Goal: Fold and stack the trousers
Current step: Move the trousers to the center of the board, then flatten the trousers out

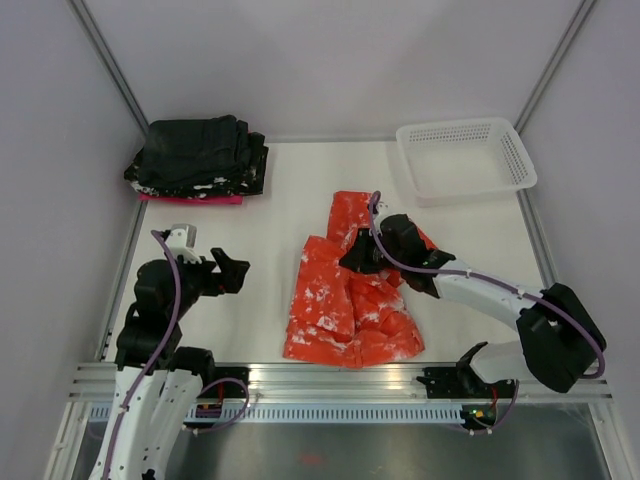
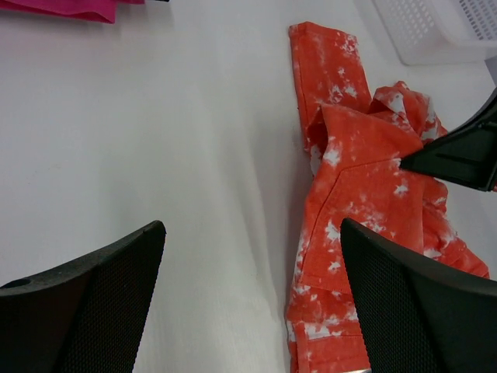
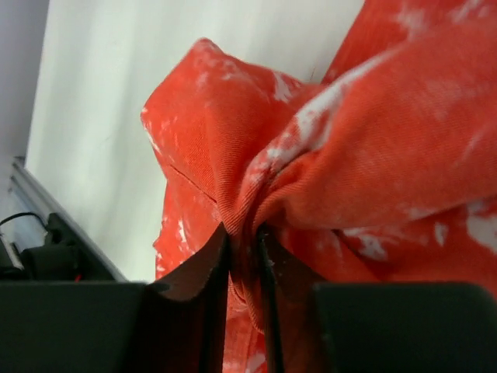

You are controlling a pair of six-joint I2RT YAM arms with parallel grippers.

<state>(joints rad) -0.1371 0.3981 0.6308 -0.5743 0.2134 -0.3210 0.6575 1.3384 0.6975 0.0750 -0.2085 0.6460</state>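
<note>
right pincer (image 3: 241, 241) pinches the bunched trousers (image 3: 373, 155).

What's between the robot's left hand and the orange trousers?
Only bare white table lies between the left gripper and the trousers. The top view shows it, and the left wrist view too.

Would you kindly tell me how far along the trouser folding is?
Done: the trousers lie loosely doubled over, rumpled. In hand: the right gripper pinches a fabric ridge. Remaining: flattening the fold and stacking; the left gripper hangs open, apart from them.
</note>
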